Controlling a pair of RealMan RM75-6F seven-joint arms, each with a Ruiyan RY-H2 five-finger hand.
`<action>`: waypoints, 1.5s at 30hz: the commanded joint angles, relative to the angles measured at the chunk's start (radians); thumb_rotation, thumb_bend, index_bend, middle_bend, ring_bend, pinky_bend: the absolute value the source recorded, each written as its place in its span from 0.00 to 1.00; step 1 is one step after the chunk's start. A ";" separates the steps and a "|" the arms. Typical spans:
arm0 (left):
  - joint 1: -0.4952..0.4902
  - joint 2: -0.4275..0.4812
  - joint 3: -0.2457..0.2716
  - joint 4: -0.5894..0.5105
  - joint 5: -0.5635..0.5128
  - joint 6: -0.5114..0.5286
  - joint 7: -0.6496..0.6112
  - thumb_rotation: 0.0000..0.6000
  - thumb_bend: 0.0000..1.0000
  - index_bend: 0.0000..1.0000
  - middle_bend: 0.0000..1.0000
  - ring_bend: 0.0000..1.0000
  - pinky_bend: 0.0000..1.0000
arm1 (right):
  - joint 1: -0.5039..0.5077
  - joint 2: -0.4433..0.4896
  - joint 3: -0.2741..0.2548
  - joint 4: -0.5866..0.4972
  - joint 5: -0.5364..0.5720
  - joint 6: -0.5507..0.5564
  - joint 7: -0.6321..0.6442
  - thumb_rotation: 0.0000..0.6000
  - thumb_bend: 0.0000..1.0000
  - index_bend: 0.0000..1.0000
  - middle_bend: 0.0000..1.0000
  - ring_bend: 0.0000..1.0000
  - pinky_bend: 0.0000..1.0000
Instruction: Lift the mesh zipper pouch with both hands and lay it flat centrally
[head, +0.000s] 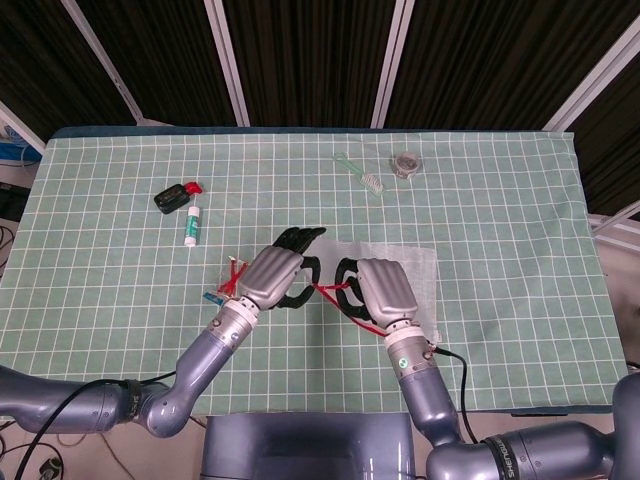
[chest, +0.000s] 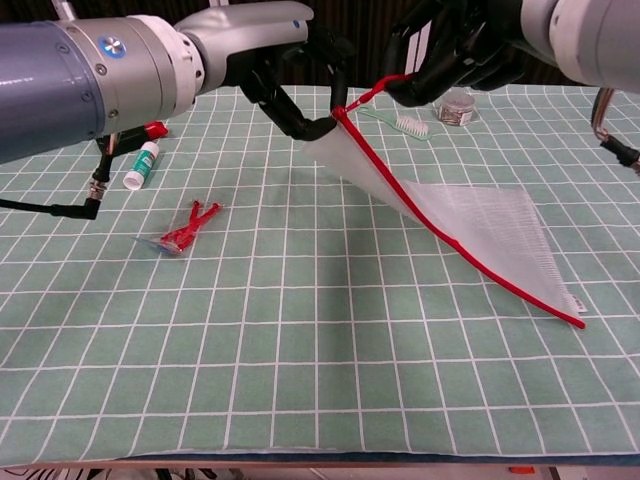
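The mesh zipper pouch (chest: 470, 222) is white netting with a red zipper edge. Its near left corner is lifted off the green grid mat while its right end still lies on the mat. My left hand (chest: 300, 85) pinches the raised corner from the left. My right hand (chest: 450, 55) grips the red zipper a little further right, and a short stretch of zipper is pulled taut between the two hands. From above, the left hand (head: 270, 280) and right hand (head: 385, 295) sit side by side over the pouch (head: 410, 262) and hide its left part.
A red clip (chest: 187, 230) lies left of the pouch. A white tube (head: 192, 225) and a black item with a red cap (head: 177, 196) lie at the far left. A toothbrush (head: 362, 176) and a small jar (head: 405, 163) sit toward the far edge.
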 joint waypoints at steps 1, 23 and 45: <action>0.001 0.003 -0.014 -0.009 -0.002 0.005 -0.012 1.00 0.44 0.60 0.04 0.00 0.00 | -0.011 0.009 -0.009 -0.005 -0.006 0.001 0.011 1.00 0.71 0.68 1.00 1.00 1.00; 0.011 -0.016 -0.103 -0.040 0.042 0.100 -0.082 1.00 0.44 0.60 0.05 0.00 0.00 | -0.062 0.026 -0.050 -0.005 -0.034 -0.001 0.062 1.00 0.72 0.69 1.00 1.00 1.00; 0.115 0.171 -0.134 -0.030 0.078 0.112 -0.185 1.00 0.44 0.60 0.05 0.00 0.00 | -0.180 0.205 -0.047 0.045 -0.024 -0.048 0.175 1.00 0.72 0.69 1.00 1.00 1.00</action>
